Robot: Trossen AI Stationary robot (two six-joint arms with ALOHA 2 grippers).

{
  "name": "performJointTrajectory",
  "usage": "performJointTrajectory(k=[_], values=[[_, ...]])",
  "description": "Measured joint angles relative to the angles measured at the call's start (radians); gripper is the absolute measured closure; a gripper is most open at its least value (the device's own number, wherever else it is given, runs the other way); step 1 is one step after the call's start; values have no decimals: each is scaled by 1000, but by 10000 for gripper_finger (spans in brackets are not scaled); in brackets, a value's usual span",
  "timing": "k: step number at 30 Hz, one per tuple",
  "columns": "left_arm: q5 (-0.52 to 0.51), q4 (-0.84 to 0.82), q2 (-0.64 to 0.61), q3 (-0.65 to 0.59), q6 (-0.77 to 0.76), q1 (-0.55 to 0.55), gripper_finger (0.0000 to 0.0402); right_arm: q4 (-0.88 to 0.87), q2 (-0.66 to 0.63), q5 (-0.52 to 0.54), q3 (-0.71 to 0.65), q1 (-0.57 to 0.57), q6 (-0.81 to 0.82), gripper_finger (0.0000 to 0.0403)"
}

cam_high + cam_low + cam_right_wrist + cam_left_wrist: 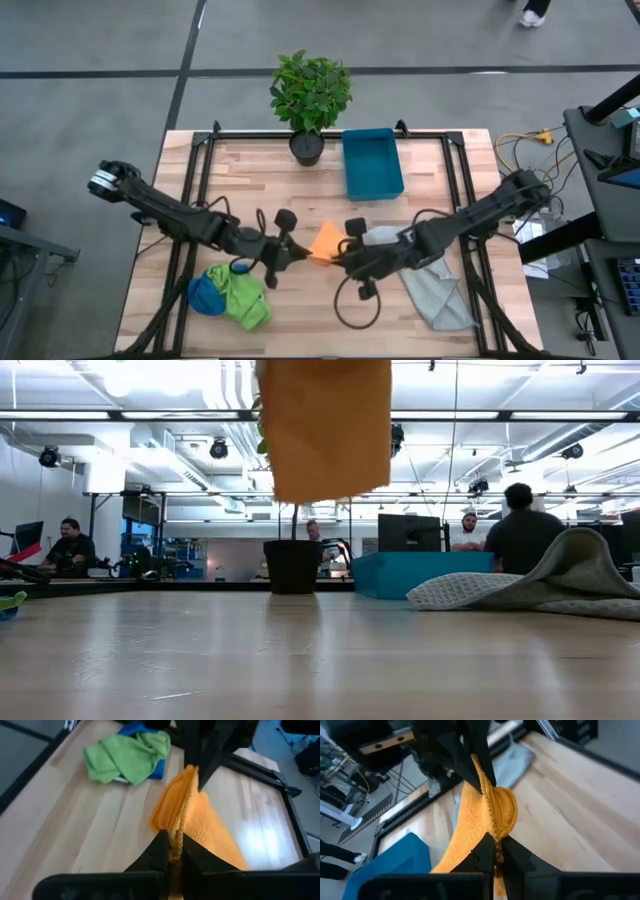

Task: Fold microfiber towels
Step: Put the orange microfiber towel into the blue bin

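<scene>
A: Where is the orange towel [326, 241]?

B: It hangs above the middle of the desk [440, 180], clear of the wood, stretched between the two arms. The low view shows its lower edge dangling well above the desk top.

A: And the jaws?

B: The left gripper [496, 851] has its jaws closed on one edge of the orange towel, and the right gripper [175, 849] has its jaws closed on the opposite edge. The two grippers face each other, close together.

A: The other towels?

B: The lime green towel [243, 295] and the blue towel [205, 295] lie bunched together, touching, near the desk's front-left corner. The pale grey towel [432, 287] lies crumpled on the right, under the right arm.

A: Anything else?

B: A teal bin [371, 162] stands beside a potted plant [309, 98] at the far edge.
</scene>
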Motion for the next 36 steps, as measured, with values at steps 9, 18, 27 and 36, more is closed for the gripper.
performJointTrajectory(k=[9,18,27,36], values=[[37,-8,-2,97,-27,63,401,-32,-99,-4,0,-16,25,391],[119,2,52,139,-17,205,401,-204,-168,88,-2,-58,247,391],[197,-7,198,245,-24,324,401,-263,-265,108,-75,-129,297,391],[246,8,353,394,-58,470,401,-174,-541,99,-347,-293,315,391]])
